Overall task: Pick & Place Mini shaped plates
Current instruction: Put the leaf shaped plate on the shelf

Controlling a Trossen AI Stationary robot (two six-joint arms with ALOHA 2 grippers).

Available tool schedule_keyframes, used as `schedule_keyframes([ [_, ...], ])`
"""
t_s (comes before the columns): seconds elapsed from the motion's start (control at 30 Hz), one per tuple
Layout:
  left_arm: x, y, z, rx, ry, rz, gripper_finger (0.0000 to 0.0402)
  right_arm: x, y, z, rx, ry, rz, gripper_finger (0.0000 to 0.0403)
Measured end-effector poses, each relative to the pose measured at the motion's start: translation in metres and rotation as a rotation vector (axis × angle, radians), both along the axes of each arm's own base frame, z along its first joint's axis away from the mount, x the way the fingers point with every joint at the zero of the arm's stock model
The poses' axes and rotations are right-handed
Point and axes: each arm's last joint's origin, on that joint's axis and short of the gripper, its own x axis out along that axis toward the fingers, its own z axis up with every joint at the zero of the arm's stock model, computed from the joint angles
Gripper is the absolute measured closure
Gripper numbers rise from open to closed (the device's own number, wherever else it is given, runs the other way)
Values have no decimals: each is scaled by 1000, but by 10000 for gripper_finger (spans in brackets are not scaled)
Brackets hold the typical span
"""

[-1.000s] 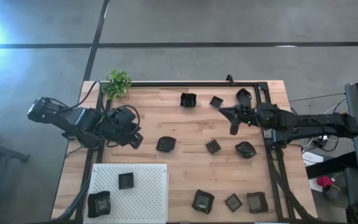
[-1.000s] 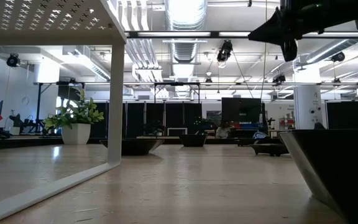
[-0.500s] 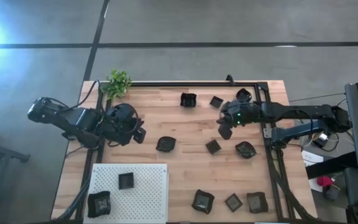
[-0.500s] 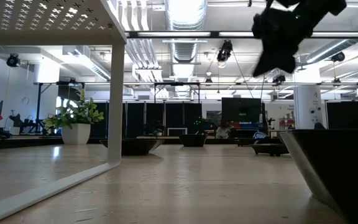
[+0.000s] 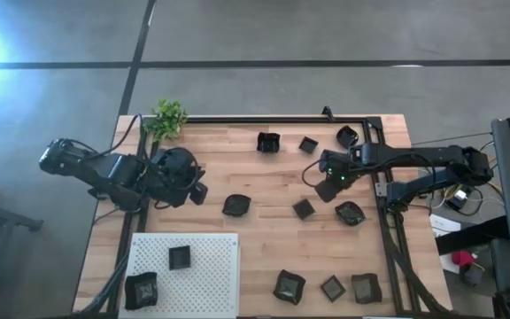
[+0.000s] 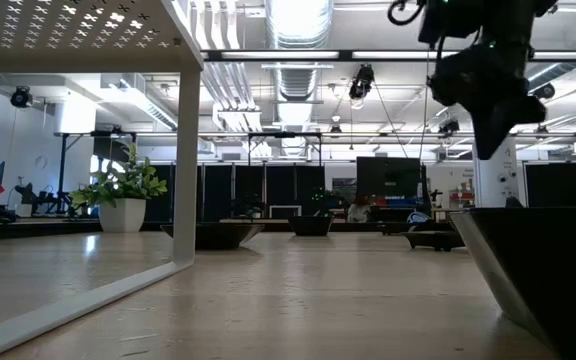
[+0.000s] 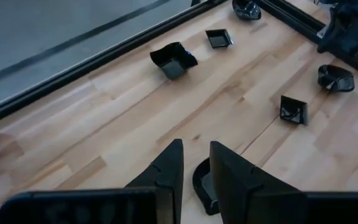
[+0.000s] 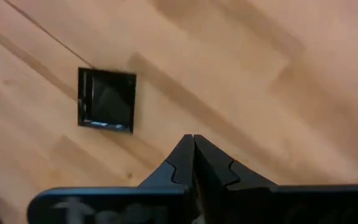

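Note:
Several small dark plates lie flat on the wooden table (image 5: 264, 177). Three sit along the far edge, among them a wavy one (image 5: 268, 142). Three more sit mid-table, and two rest on the white perforated board (image 5: 206, 275). My right gripper (image 5: 324, 189) hangs shut above the table, fingers pointing down, just beside a small square plate (image 5: 304, 208) that shows in its wrist view (image 8: 107, 99). My left gripper (image 5: 197, 191) hovers at the left, slightly open (image 7: 196, 149). It points at a wavy plate (image 5: 235, 206), which its fingers partly hide (image 7: 202, 186).
A green plant (image 5: 168, 117) stands at the far left corner. A black frame rail (image 5: 381, 177) runs along the far and right edges. Three more plates sit near the near edge (image 5: 332, 288). One of them fills the low view's right foreground (image 6: 538, 270). Wood and plates lie between the arms.
My right gripper has swung from level to pointing down. It has come lower and a little toward the near edge, ending beside the small square plate. Its fingers stay shut. No plate has moved.

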Motion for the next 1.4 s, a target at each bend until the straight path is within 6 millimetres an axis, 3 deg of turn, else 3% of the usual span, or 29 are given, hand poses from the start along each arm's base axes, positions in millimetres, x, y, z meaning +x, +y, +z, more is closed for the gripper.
schedule_keyframes([
  [0.53,1,0,1,10,0,-19,331,-17,4,-29,106,136,-120,391],
  [0.97,2,-1,2,5,-15,-20,331,-37,7,-48,117,303,-171,289],
  [1.4,3,-1,2,0,-26,-21,331,-46,9,-72,127,327,-198,264],
])
